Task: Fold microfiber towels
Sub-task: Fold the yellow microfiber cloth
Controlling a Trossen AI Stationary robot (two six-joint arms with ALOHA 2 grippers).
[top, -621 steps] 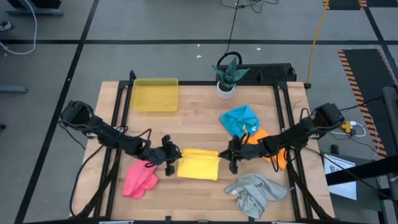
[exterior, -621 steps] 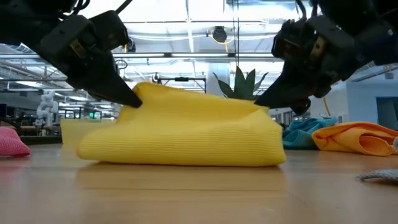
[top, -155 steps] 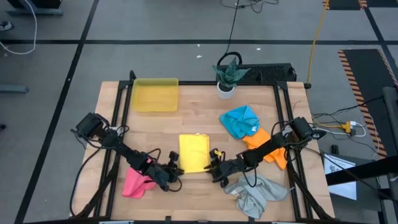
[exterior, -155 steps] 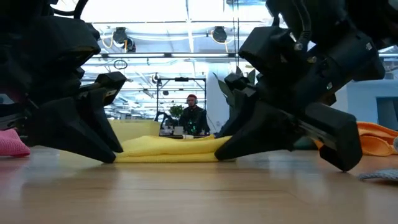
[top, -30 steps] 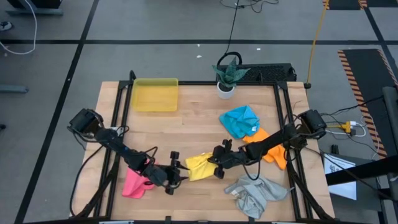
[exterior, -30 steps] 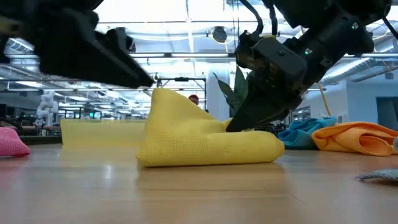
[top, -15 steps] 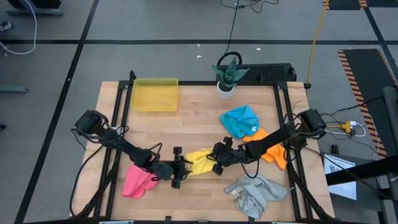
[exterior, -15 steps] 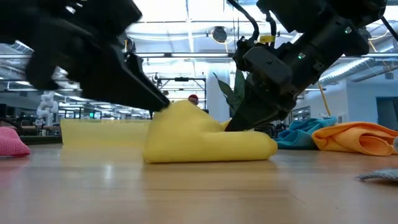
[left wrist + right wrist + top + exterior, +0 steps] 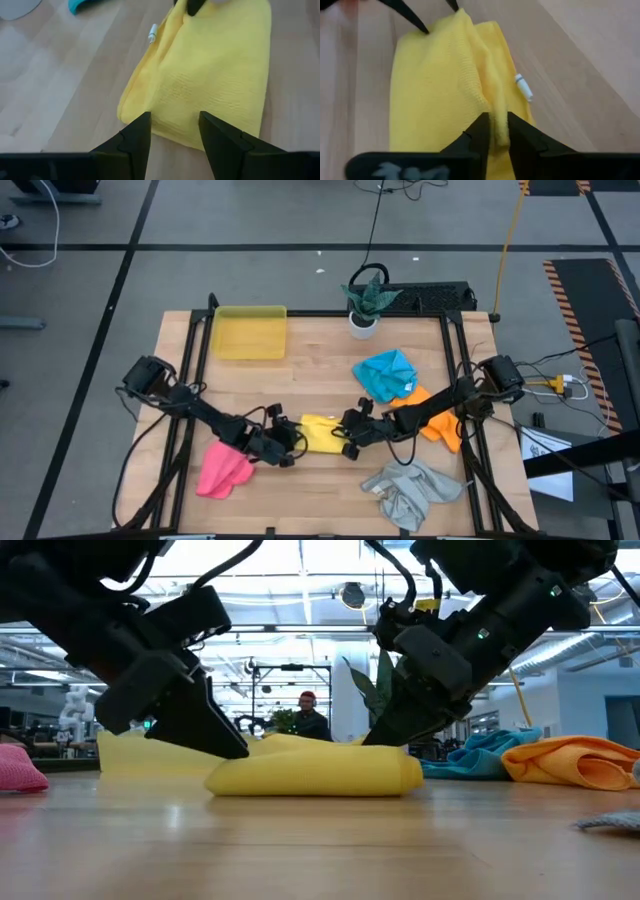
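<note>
Since a second ago the peaked folded yellow microfiber towel [image 9: 320, 434] lies flat, mid-table between both grippers, long axis running gripper to gripper; left gripper [image 9: 172, 131] open at its near edge, right gripper [image 9: 494, 131] narrowly parted around the opposite edge

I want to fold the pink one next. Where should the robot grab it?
Probably at the outer corner of the pink towel, coming from straight above. It lies crumpled in a heap near the table's front left, so a loose edge that sticks up is easier to pinch than the bunched middle.
</note>
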